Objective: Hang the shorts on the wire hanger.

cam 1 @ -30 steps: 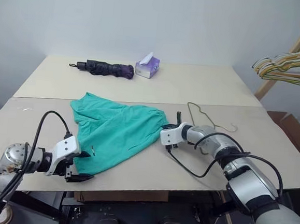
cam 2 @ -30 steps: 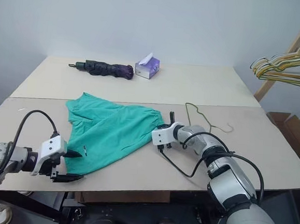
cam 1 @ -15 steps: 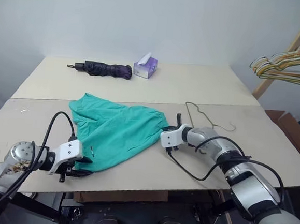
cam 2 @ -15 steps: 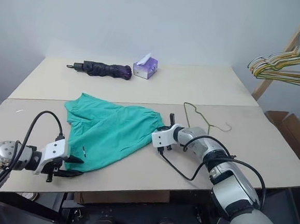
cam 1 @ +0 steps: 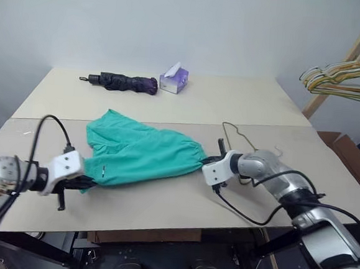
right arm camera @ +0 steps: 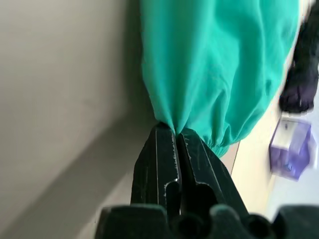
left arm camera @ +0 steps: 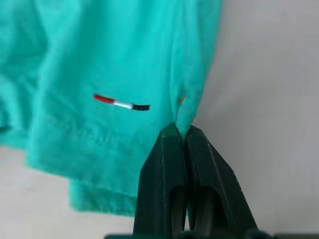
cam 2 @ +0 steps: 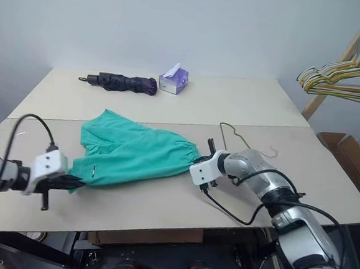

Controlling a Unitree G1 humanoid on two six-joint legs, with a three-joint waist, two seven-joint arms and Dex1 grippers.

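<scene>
1. Shorts (cam 1: 142,153) sit mid-table on the near table (cam 1: 162,201), stretched between both grippers, partly raised off the surface at each end.
2. Left gripper (left arm camera: 182,130): fingers pressed together, clamped on a fold of fabric at a leg hem, next to the small red-white-black mark. In the head view it sits at the shorts' 8 o'clock end.
3. Right gripper (right arm camera: 175,130): fingers pressed together, clamped on the gathered waistband edge, at the shorts' 3 o'clock end.
4. Wire hanger (cam 1: 245,139) lies flat on the table at about 2 o'clock from the shorts, just beyond the right gripper, not touching the fabric. Untouched as far as I can tell.
5. Step in hand, my read: two-point grab done, spreading/lifting the garment. Hanging itself not started.
6. Next move, judgement: both grippers are occupied, so one must let go to deal with the hanger, or the shorts get carried toward 2 o'clock and draped over its bottom wire. Needs fabric kept taut and clear of the hook.
7. Risk: thin wire slides on the smooth table when cloth drags over it.
8. Umbrella (cam 1: 118,82) and tissue box (cam 1: 173,80) at 12 o'clock on the far table, close together, irrelevant.
</scene>
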